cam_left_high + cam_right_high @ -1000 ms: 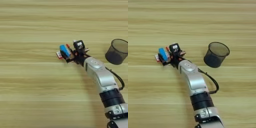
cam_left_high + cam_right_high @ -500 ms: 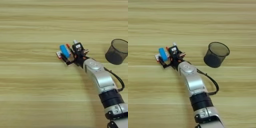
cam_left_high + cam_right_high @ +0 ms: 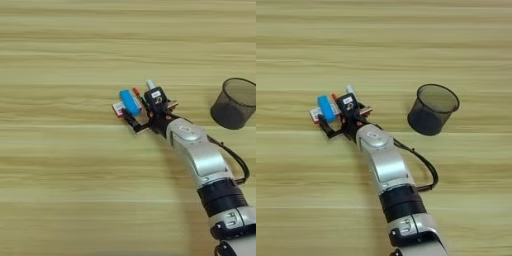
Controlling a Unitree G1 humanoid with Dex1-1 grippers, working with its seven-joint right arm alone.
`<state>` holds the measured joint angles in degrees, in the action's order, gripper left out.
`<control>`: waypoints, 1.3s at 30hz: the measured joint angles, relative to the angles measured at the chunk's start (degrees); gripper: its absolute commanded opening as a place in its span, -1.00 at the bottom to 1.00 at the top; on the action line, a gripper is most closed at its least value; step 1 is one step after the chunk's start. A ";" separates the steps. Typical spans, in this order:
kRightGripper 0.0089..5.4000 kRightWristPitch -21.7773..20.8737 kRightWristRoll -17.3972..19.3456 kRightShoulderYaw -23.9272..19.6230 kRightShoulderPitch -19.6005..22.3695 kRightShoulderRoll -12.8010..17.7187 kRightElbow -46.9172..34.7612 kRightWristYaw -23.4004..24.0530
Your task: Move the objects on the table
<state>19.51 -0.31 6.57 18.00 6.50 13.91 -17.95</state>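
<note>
1. Cluster of objects at frame centre on table [image 3: 60, 190]: blue oblong block [image 3: 130, 102] atop red-and-white flat card [image 3: 118, 108], long axis running upper left to lower right.
2. Right gripper [image 3: 145, 112] just right of block, touching the cluster; fingers spread, one low finger reaching over the card's lower edge, gripping nothing visibly.
3. Thin red-capped pen [image 3: 136, 93] and white marker [image 3: 149, 83] just above gripper.
4. Mesh cup [image 3: 235, 102] well apart, right edge.
5. Versus a second earlier: gripper nudged slightly left, closer against block.

A blue oblong block [image 3: 130, 102] lies tilted on a red-and-white flat card [image 3: 118, 108] near the middle of the light wood-grain counter [image 3: 60, 165]. Just beside it sit a thin red-capped pen [image 3: 136, 92] and a white marker [image 3: 149, 84] (mostly hidden).
</note>
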 measured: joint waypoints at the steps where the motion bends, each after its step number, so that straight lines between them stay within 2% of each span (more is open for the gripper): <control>1: 0.98 0.00 -0.03 0.00 0.00 0.00 0.02 0.00; 21: 0.98 -0.02 -0.08 -0.26 0.01 0.02 0.38 -0.23; 39: 0.07 2.51 0.44 0.27 0.11 0.22 -0.47 -4.16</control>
<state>22.02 0.14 6.83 18.11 6.72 13.44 -22.11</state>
